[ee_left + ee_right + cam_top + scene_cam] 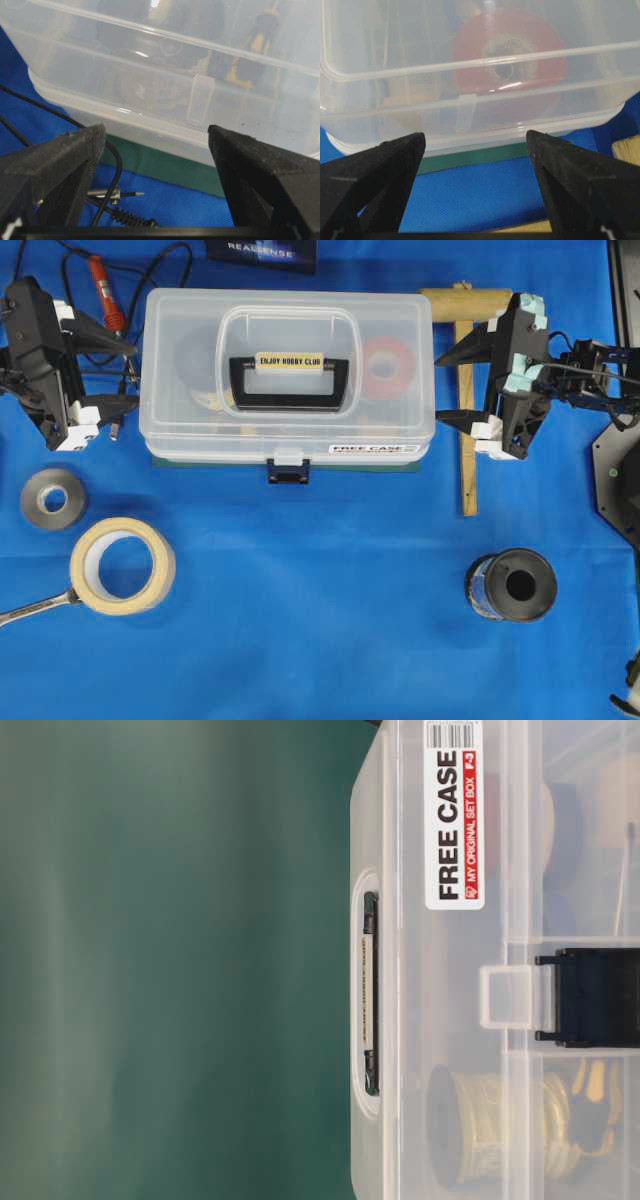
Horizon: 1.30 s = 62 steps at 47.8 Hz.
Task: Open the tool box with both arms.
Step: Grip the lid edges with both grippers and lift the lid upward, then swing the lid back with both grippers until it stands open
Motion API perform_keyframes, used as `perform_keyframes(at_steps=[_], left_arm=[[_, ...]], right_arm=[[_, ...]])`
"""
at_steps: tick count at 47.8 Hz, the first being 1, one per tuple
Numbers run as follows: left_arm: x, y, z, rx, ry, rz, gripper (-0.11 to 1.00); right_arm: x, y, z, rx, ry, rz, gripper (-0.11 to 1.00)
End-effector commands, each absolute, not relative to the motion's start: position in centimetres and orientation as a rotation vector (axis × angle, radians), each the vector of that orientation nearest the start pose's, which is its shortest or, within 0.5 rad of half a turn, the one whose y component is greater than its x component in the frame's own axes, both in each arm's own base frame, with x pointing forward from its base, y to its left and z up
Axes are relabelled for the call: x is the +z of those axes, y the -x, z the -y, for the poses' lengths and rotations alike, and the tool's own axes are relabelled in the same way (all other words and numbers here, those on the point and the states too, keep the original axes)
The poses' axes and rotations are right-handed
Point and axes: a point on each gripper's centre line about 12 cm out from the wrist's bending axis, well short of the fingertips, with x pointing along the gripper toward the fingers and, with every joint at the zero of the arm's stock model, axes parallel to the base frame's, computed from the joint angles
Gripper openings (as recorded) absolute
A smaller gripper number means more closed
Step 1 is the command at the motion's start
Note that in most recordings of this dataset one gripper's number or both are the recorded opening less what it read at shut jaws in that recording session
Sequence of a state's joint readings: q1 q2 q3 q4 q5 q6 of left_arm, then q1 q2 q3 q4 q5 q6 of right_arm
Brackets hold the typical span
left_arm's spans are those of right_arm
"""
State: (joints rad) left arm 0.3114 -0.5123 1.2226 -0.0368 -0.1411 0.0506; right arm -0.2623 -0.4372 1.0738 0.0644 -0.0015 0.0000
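The tool box (288, 375) is a clear plastic case lying shut on the blue cloth, black handle (290, 377) with a yellow label flat on the lid. Its dark latch (288, 472) is down at the front edge, and also shows as the latch (590, 997) in the table-level view. My left gripper (128, 387) stands open just off the box's left end, not touching it; the left wrist view shows the gripper (156, 129) facing that side wall (150, 90). My right gripper (437, 390) stands open off the right end; between its fingers (475, 134) I see cloth, the box wall (470, 107) and part of the wooden piece.
A red soldering iron (103, 285) and black cables (112, 165) lie by the left gripper. A wooden T-shaped piece (467, 390) lies under the right gripper. Grey tape roll (52, 499), masking tape (122, 565), wrench (35, 608) and black spool (512, 585) lie in front.
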Motion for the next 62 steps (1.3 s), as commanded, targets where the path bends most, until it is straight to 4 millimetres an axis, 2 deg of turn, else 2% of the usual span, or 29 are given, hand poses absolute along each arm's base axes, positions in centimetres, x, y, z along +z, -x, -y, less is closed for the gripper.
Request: perform_keyframes(at_steps=[1, 26, 40, 62], left_arm=[[18.0, -23.4, -7.4, 0.304, 0.064, -0.48, 0.82], [22.0, -23.7, -7.5, 0.306, 0.042, -0.351, 0.82], [23.5, -23.0, -7.6, 0.32, 0.034, -0.288, 0.82], [24.6, -22.7, -9.1, 0.383, 0.027, -0.215, 0.82]], right_arm=[[19.5, -26.6, 7.1, -0.275, -0.142, -0.555, 0.84], [23.5, -26.7, 7.1, -0.268, -0.12, -0.462, 0.84], [25.5, -26.3, 7.2, -0.273, -0.103, -0.394, 0.84], [26.6, -26.0, 8.7, -0.327, -0.104, -0.354, 0.84]])
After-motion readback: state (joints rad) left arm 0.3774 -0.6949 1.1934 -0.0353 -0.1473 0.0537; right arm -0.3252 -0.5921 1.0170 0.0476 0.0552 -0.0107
